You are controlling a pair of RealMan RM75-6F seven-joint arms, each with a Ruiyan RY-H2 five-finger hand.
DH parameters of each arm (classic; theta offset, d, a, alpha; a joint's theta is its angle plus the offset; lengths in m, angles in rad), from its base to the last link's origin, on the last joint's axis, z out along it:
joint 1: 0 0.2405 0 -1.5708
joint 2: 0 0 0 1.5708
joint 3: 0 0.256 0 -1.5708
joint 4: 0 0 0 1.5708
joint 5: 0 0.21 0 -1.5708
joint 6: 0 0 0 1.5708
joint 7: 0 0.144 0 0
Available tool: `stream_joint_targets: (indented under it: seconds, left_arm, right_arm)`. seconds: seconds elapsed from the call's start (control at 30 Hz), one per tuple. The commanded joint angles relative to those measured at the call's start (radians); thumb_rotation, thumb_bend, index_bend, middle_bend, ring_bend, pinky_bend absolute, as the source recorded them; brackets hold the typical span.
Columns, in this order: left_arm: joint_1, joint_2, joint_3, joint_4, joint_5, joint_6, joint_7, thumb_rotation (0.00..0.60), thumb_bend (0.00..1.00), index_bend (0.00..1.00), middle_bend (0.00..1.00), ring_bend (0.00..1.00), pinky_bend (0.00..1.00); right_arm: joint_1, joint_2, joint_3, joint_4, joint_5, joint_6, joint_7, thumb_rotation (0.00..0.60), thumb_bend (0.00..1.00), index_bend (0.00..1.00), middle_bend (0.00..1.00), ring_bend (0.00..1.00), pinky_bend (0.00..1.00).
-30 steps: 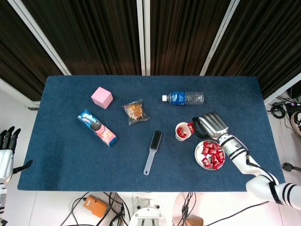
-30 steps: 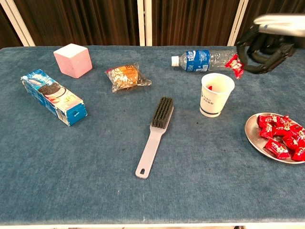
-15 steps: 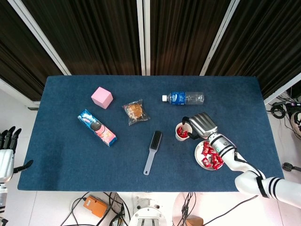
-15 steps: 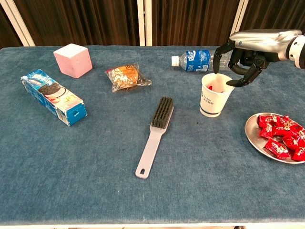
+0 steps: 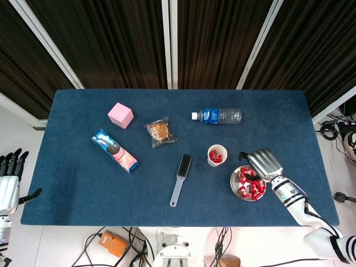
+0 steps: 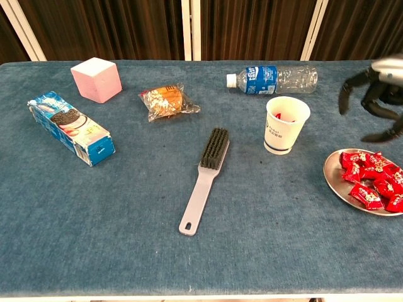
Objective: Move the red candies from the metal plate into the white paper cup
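- Candies [image 5: 250,186] lay heaped on the plate [image 6: 332,177] at the table's [image 5: 78,183] right front; a few more sat inside the cup [image 6: 285,124], which stood upright just left of the plate.
- My right hand [image 5: 260,162] hovered over the plate's far edge, fingers [image 6: 345,94] spread and curled downward, holding nothing.
- My left hand [image 5: 9,179] hung off the table's left side, fingers straight and slightly apart, empty.
- Behind the cup lay a bottle [image 6: 272,78] on its side; a brush [image 6: 204,178], snack bag [image 6: 166,100], cookie box [image 6: 70,128] and pink cube [image 6: 96,78] lay further left.
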Motion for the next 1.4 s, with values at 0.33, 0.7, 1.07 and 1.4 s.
stream_joint_targets:
  seconds: [0.33, 0.7, 1.07, 1.4]
  left_arm:
    - [0.014, 0.006, 0.003, -0.004, -0.001, 0.019, -0.001, 0.600, 0.00, 0.00, 0.00, 0.00, 0.00]
    - [0.018, 0.005, 0.004, 0.000, -0.007, 0.018, -0.006, 0.600, 0.00, 0.00, 0.00, 0.00, 0.00]
    - [0.019, 0.005, 0.002, 0.005, -0.011, 0.014, -0.008, 0.600, 0.00, 0.00, 0.00, 0.00, 0.00]
    - [0.013, 0.001, -0.001, 0.015, -0.010, 0.008, -0.017, 0.600, 0.00, 0.00, 0.00, 0.00, 0.00]
  right_arm:
    - [0.003, -0.102, -0.028, 0.115, 0.025, -0.097, -0.081, 0.600, 0.33, 0.49, 0.88, 1.00, 1.00]
    - [0.016, -0.138, -0.015, 0.158, 0.047, -0.136, -0.085, 0.600, 0.33, 0.52, 0.88, 1.00, 1.00]
    - [0.023, -0.140, -0.002, 0.161, 0.055, -0.148, -0.075, 0.600, 0.51, 0.67, 0.88, 1.00, 1.00]
    - [0.036, -0.014, 0.084, -0.010, 0.005, -0.055, 0.016, 0.600, 0.51, 0.69, 0.88, 1.00, 1.00]
